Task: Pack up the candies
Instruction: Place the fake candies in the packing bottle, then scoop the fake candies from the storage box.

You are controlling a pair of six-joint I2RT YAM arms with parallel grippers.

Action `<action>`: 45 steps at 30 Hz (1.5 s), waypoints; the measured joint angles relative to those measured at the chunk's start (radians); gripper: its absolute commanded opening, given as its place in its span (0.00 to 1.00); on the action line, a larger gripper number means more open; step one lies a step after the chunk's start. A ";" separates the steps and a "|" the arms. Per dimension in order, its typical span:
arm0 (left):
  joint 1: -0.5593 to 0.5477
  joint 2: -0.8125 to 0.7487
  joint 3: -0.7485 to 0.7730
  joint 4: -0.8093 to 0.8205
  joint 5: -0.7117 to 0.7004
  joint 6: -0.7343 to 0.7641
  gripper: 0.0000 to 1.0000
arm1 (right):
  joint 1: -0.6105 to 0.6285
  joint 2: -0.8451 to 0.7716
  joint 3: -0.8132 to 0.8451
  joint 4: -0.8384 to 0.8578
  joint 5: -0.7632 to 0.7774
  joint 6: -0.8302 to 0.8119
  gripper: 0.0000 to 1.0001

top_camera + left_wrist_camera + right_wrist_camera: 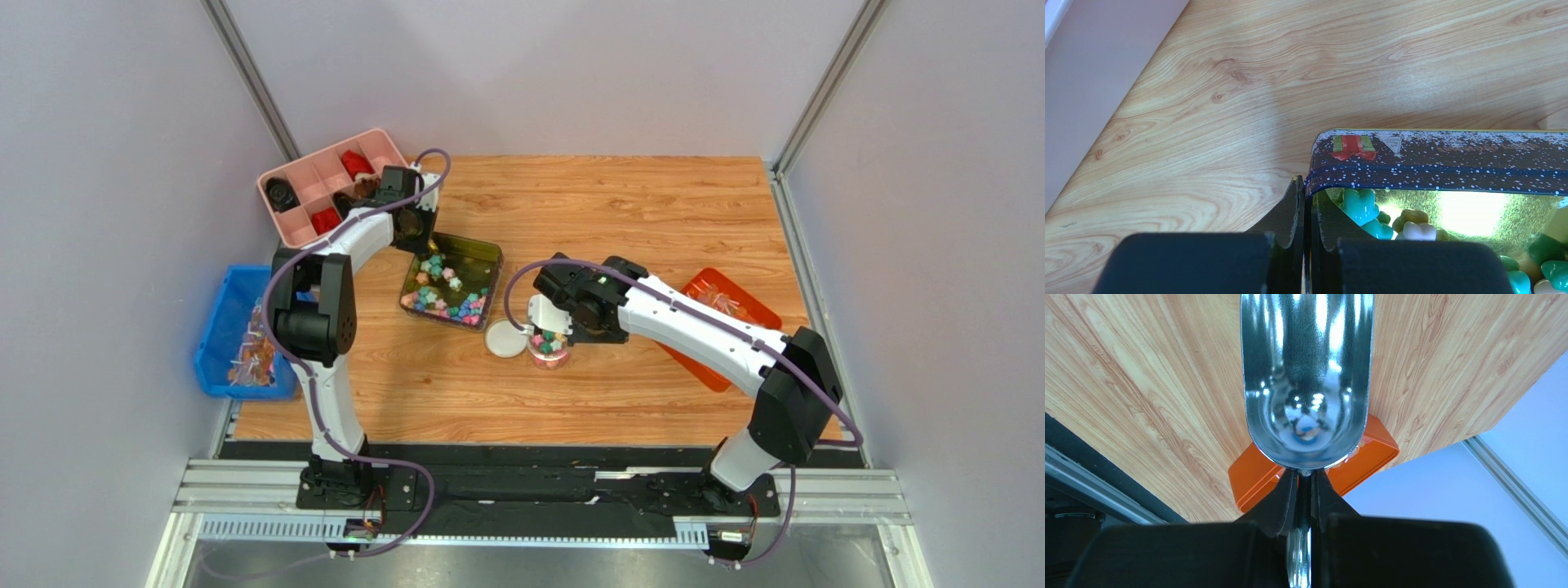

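Observation:
The candies (444, 288), small and pastel-coloured, lie in a dark open tin (481, 244). In the left wrist view they show teal, yellow and white (1361, 205) behind the tin's starry wall (1444, 162). My left gripper (421, 233) is shut on the tin's corner wall (1308, 184), one finger inside and one outside. My right gripper (558, 321) is shut on the handle of a metal scoop (1306, 380), whose bowl looks empty, and its fingertips (1305, 478) close just below the bowl. It hangs over a small jar (548, 353) that holds some candies.
A white round lid (504, 339) lies left of the jar. An orange tray (724, 321) sits at the right and also shows in the right wrist view (1364, 462). A pink compartment tray (321, 184) with dark red pieces is at the back left. A blue bin (239, 331) stands off the table's left edge.

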 measured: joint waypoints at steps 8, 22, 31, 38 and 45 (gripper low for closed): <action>0.000 0.000 0.000 0.000 0.007 0.000 0.00 | 0.001 0.000 0.025 0.024 0.039 -0.002 0.00; 0.001 0.043 0.092 -0.097 0.122 0.054 0.00 | 0.014 0.182 0.290 0.241 0.203 -0.066 0.00; 0.058 0.135 0.273 -0.277 0.394 0.114 0.00 | 0.014 0.189 0.383 0.212 0.084 -0.040 0.00; 0.094 0.227 0.332 -0.385 0.464 0.137 0.00 | 0.014 0.188 0.480 0.177 -0.026 -0.006 0.00; 0.088 0.246 0.346 -0.456 0.422 0.173 0.00 | 0.024 0.187 0.484 0.148 -0.073 0.003 0.00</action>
